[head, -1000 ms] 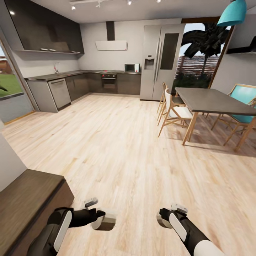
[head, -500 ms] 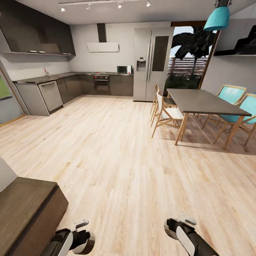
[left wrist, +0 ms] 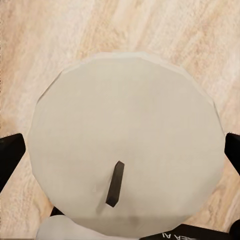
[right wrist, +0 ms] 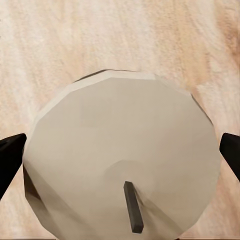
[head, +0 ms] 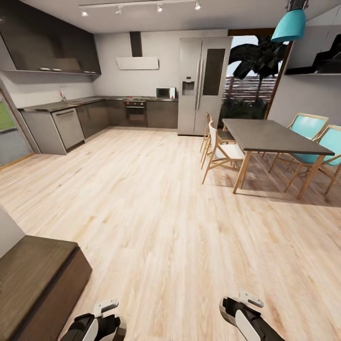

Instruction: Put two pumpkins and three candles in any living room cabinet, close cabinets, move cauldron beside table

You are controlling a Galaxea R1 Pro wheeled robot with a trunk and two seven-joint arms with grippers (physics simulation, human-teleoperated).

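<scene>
Candles (left wrist: 125, 150) (right wrist: 122, 160), pale beige with dark wicks, sit clamped in both end effectors.

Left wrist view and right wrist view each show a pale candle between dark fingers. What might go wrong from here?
1. The left candle and the right candle each span the whole gap between the fingers, so either might slip while the robot drives.
2. The cabinet corner sits close beside the left arm; a turn could bump it.
</scene>
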